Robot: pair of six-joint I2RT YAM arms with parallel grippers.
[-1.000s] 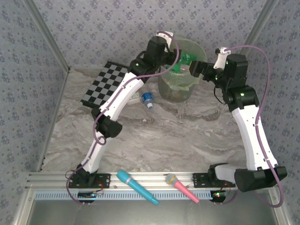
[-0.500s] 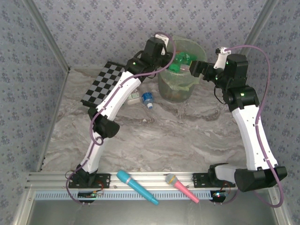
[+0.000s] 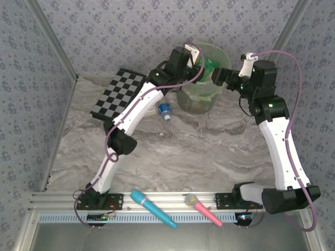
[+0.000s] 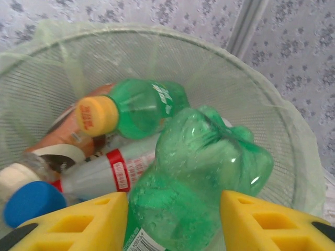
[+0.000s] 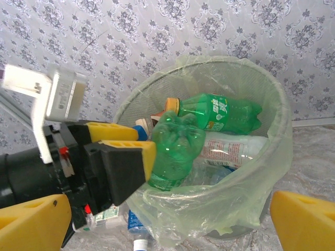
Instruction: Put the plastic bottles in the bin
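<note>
The left claw (image 4: 172, 209) is seen closed part-way near a crumpled green bottle (image 4: 209, 162), which is just beyond the tips of the yellow fingers (image 4: 78, 222) and lies base-up in the bin (image 4: 293, 136). More bottles are heaped inside the bin: an orange-capped bottle (image 4: 138, 107), a red-labelled bottle (image 4: 104, 175) and a blue cap (image 4: 31, 201) beside them. The right claw (image 5: 170, 219) is held wide open and empty at the bin's right side, turned toward the left claw. A loose bottle (image 3: 165, 111) with a blue label is seen lying on the bench (image 3: 209, 151), just left of the bin.
</note>
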